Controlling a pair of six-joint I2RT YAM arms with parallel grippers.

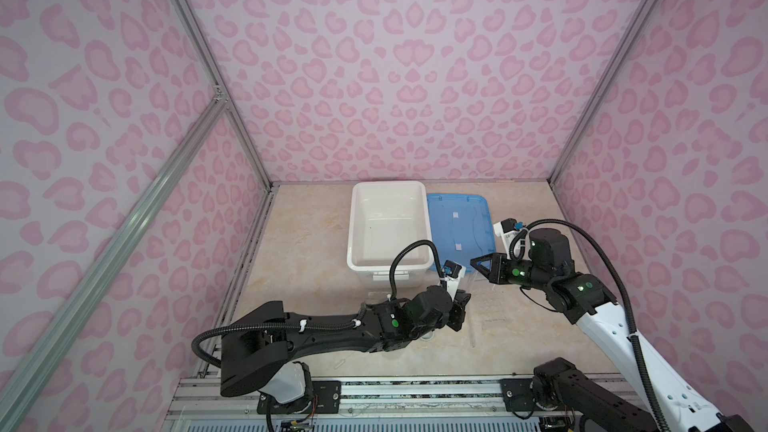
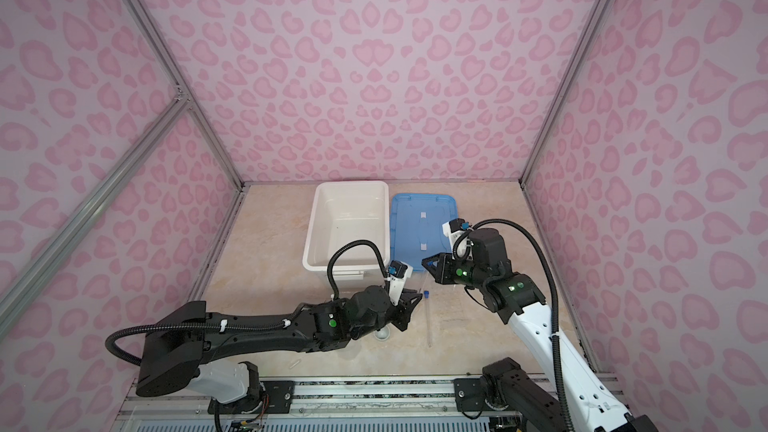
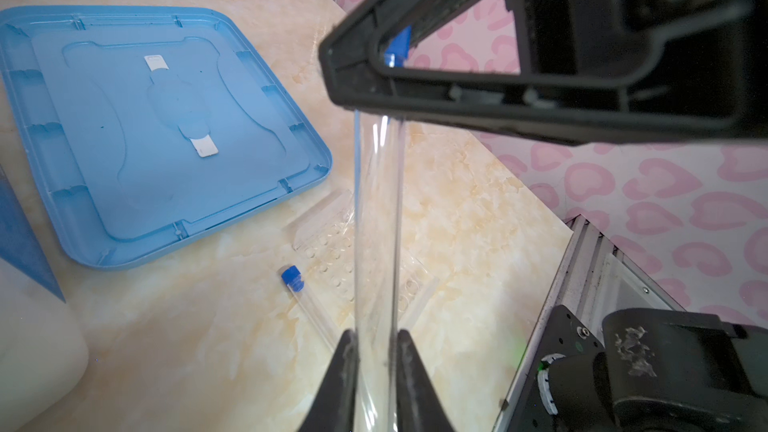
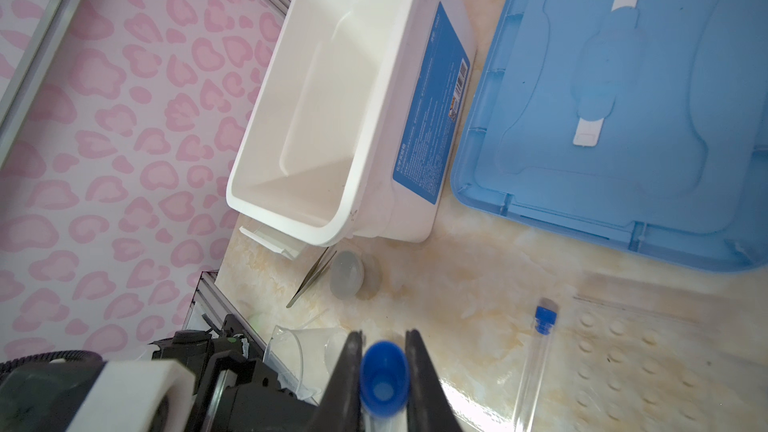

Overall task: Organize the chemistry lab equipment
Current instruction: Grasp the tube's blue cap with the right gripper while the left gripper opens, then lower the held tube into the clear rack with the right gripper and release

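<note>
Both arms have met just in front of the white bin (image 1: 351, 222) and the flat blue lid (image 4: 623, 118), which lie side by side at the back of the surface (image 1: 311, 284). One long clear tube (image 3: 378, 222) hangs in the air between them. The right gripper (image 4: 383, 332) is clenched on the tube's blue cap (image 4: 383, 376), with a finger pressed against each side of it. The left gripper (image 3: 374, 332) has the bare end of the same tube between its fingers, close on both sides, but I cannot tell whether it is squeezing or has let go. A second capped tube (image 4: 536, 367) lies flat on the surface below, alongside a clear dimpled tray (image 4: 631, 359). The thin metal tweezers (image 4: 312, 278) and a small round dish (image 4: 348, 274) rest just beside the bin's near corner. The clear beaker (image 4: 299, 351) sits close to the left arm. In a top view, another small round dish (image 2: 381, 333) shows on the surface just under the left gripper. The bin holds none of the equipment.
</note>
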